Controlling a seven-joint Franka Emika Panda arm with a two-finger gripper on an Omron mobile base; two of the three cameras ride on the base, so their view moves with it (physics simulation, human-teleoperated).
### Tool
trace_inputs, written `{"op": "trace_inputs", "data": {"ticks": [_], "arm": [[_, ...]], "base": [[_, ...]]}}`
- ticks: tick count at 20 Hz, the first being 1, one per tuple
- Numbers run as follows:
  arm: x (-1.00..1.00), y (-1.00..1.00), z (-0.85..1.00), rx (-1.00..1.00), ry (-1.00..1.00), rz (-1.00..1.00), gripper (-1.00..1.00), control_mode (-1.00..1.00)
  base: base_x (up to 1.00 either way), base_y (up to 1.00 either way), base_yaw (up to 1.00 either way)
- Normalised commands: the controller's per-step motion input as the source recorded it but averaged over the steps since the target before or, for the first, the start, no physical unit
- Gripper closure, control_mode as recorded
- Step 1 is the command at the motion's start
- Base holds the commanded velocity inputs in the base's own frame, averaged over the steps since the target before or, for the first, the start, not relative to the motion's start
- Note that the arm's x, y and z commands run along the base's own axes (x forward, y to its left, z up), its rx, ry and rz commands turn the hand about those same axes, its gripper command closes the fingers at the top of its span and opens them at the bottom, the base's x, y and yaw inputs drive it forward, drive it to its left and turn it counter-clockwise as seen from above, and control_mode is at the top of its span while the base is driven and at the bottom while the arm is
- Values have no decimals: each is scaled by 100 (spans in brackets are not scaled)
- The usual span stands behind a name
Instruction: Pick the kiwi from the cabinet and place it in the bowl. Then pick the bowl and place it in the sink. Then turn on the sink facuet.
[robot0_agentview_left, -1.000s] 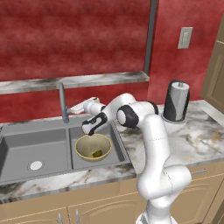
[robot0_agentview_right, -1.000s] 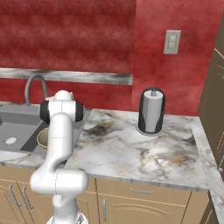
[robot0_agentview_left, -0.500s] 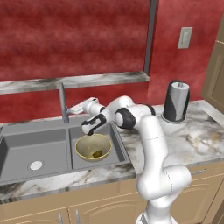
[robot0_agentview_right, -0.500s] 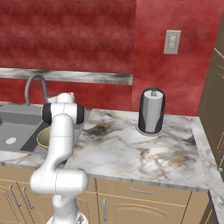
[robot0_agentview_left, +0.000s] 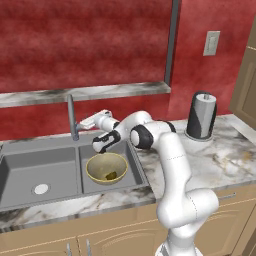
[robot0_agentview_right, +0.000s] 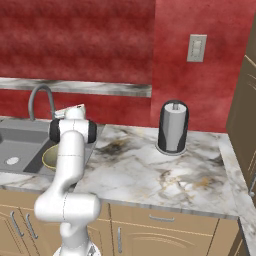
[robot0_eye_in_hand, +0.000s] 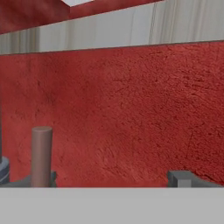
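Behind the sink (robot0_agentview_left: 30, 167), hard against the red wall (robot0_agentview_left: 90, 45), the faucet (robot0_agentview_left: 71, 117) rises thin and grey, and the gripper (robot0_agentview_left: 86, 121) sits just to its right with the jaws spread wide and nothing between them. From the hand view the fingertips (robot0_eye_in_hand: 183, 178) stand far apart at the bottom, and the short lever handle (robot0_eye_in_hand: 41, 155) stands upright by the left one, just beside it; whether it touches I can't tell. Beyond them, red wall with a pale ledge (robot0_eye_in_hand: 122, 28) across the top.

Nothing blocks the hand on the faucet side. The marbled ledge (robot0_agentview_left: 100, 91) runs along the wall behind the top of the spout. Off to the right, well apart on the marbled counter (robot0_agentview_left: 225, 155), stands a dark paper towel holder (robot0_agentview_left: 201, 116) with a white roll in it, a wall outlet (robot0_agentview_left: 212, 43) above it. Wooden drawer fronts (robot0_agentview_right: 165, 225) run below the counter.

Now the containers. Double-basin sink: the left basin holds just its round drain (robot0_agentview_left: 41, 189). The right basin holds the yellow-olive bowl (robot0_agentview_left: 106, 167), upright under the robot's forearm. Inside the bowl, toward its right side, lies the kiwi (robot0_agentview_left: 112, 175), small and dark olive. From the right base view, the bowl's rim peeks out left of the white arm.
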Motion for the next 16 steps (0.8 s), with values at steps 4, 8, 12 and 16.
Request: {"op": "trace_inputs", "data": {"ticks": [4,8,12,16], "arm": [[9,9,-7,0,0,0,-100,-100],[11,15,-3,0,0,0,-100,-100],[20,8,0,2,0,-1,-100,-100],[26,1,0,4,0,-6,-100,-100]], "base": [[0,0,0],[0,0,0],[0,0,0],[0,0,0]]}}
